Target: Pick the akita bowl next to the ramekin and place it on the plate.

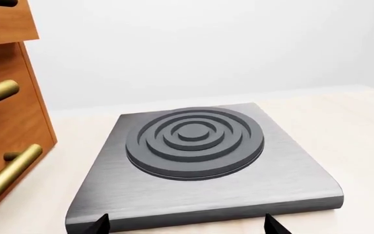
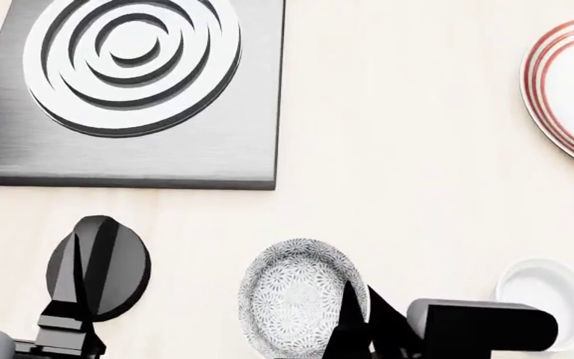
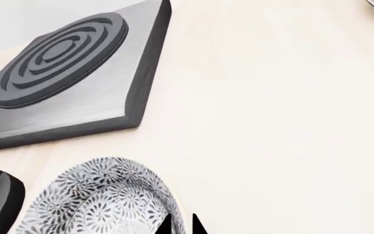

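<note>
Grip: your right gripper (image 2: 352, 318) jaws pinch speckled grey-white akita bowl (image 2: 297, 295) rim, beside plain white ramekin (image 2: 546, 295), for lifting.
Left gripper (image 1: 185, 225): jaws spread, idle.

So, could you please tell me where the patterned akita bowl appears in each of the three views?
Head view: akita bowl at bottom centre, the right gripper at its rim.
Right wrist view: bowl at the bottom edge, partly cropped.
Left wrist view: not in it.
Shared landmark: the grey ringed burner slab, which shows in all three views.
</note>
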